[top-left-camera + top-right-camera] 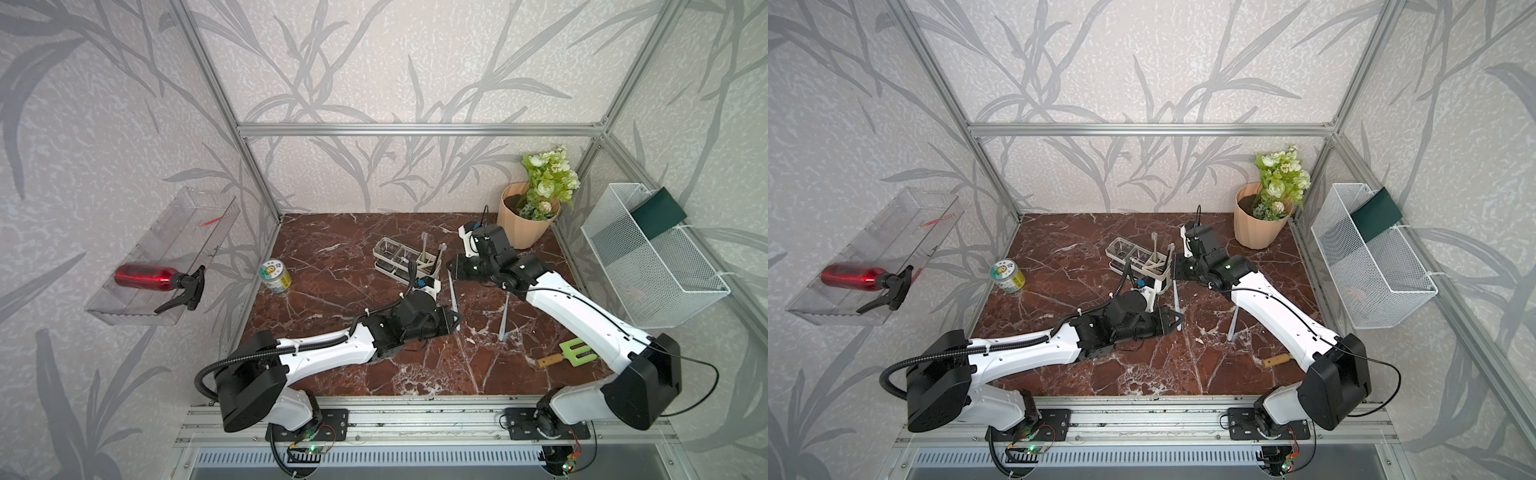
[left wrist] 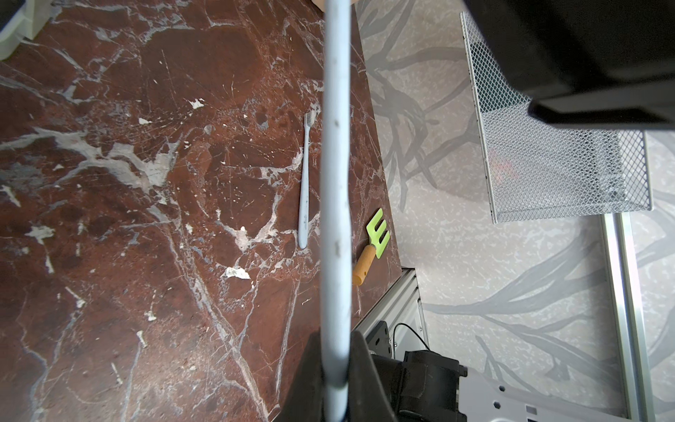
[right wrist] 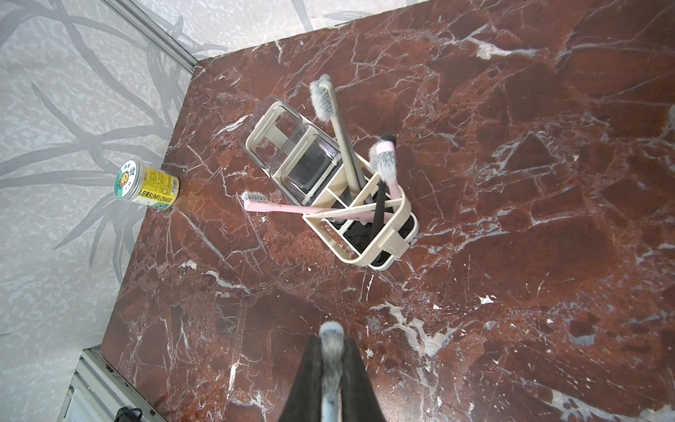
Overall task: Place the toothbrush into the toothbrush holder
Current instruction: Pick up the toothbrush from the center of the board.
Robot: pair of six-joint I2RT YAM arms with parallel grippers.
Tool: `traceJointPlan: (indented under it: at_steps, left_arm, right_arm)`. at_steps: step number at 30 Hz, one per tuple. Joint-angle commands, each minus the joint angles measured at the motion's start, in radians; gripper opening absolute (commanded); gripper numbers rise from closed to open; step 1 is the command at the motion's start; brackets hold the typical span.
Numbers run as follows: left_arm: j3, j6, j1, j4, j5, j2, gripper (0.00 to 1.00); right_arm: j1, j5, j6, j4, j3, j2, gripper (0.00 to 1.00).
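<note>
Two grippers are sharing one pale blue toothbrush (image 1: 453, 297) (image 1: 1176, 301), which is hanging just beside the slotted end of the toothbrush holder (image 1: 430, 266) (image 3: 398, 237), outside it and not touching it. The right gripper (image 1: 450, 268) is pinching the bristle end nearest the holder. In the right wrist view its dark fingers (image 3: 307, 372) are pressing in on both sides of the grey bristle head. The left gripper (image 1: 456, 323) is clamping the handle end, farther from the holder on the side facing the arm bases. In the left wrist view the handle (image 2: 336, 164) is running out from between that gripper's fingers (image 2: 307, 372), which are sitting tight against it.

Inside the holder, the slotted cream section is already carrying several brushes. A grey toothbrush (image 3: 343, 139) is standing up in it, and a pink toothbrush (image 3: 292, 208) is leaning low over the rim. The two clear cups (image 3: 305, 166) are sitting at the holder's opposite end.

A second blue toothbrush (image 1: 505, 316) (image 2: 305, 182) is lying flat on the marble top (image 1: 332, 257), well apart from the holder and beyond the held one. A green hand fork (image 1: 575, 351) is lying farther out from the holder again. A yellow tin (image 1: 274, 276) is standing apart from the holder's cup end, and a peach flower pot (image 1: 521, 228) is standing past the slotted end, behind the right arm.
</note>
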Motion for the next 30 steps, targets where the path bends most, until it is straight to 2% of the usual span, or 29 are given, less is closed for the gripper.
traceJointPlan:
  at_steps: [1, 4, 8, 12, 20, 25, 30]
  left_arm:
    - [-0.006, 0.043, -0.003, -0.108, -0.022, -0.032, 0.0]
    - [0.0, 0.11, -0.003, -0.233, -0.039, -0.054, 0.0]
    - [0.005, 0.216, -0.003, -0.402, -0.076, -0.087, 0.0]
    - [0.031, 0.326, -0.004, -0.55, -0.113, -0.111, 0.0]
    - [0.066, 0.484, -0.014, -0.697, -0.155, -0.168, 0.0]
    - [0.083, 0.517, -0.028, -0.716, -0.155, -0.171, 0.0]
    - [0.086, 0.532, -0.041, -0.713, -0.165, -0.172, 0.0]
  right_arm:
    - [-0.002, 0.014, -0.016, -0.014, 0.015, -0.057, 0.24]
    - [-0.019, -0.016, -0.026, -0.032, 0.009, -0.084, 0.45]
    - [-0.075, -0.144, -0.032, -0.042, -0.01, -0.104, 0.56]
    - [-0.092, -0.262, -0.088, -0.094, 0.008, -0.069, 0.61]
    - [-0.085, -0.394, -0.131, -0.096, -0.005, 0.015, 0.62]
    - [-0.072, -0.431, -0.143, -0.069, -0.012, 0.057, 0.62]
    - [-0.068, -0.451, -0.15, -0.047, -0.024, 0.08, 0.57]
